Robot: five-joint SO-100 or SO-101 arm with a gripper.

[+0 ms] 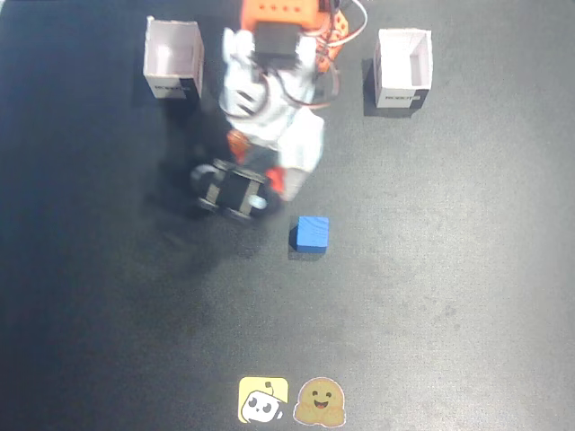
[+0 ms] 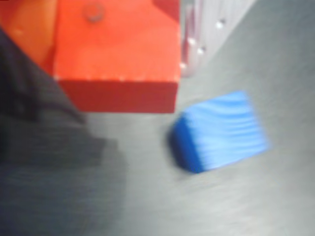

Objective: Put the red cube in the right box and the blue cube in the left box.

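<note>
The red cube (image 2: 115,54) fills the top of the wrist view, sitting between an orange jaw part on the left and a white finger (image 2: 197,39) on the right. My gripper (image 2: 118,93) looks shut on it, just above the dark mat. In the fixed view the gripper (image 1: 247,193) is below the arm's white body, and the red cube is partly in sight beside the white finger. The blue cube (image 1: 311,233) lies on the mat just to the lower right of the gripper. It also shows, blurred, in the wrist view (image 2: 221,130). It is apart from the red cube.
Two open white boxes stand at the back in the fixed view, one at the left (image 1: 173,58) and one at the right (image 1: 402,67), on either side of the arm's orange base (image 1: 280,13). Two stickers (image 1: 292,401) lie at the front edge.
</note>
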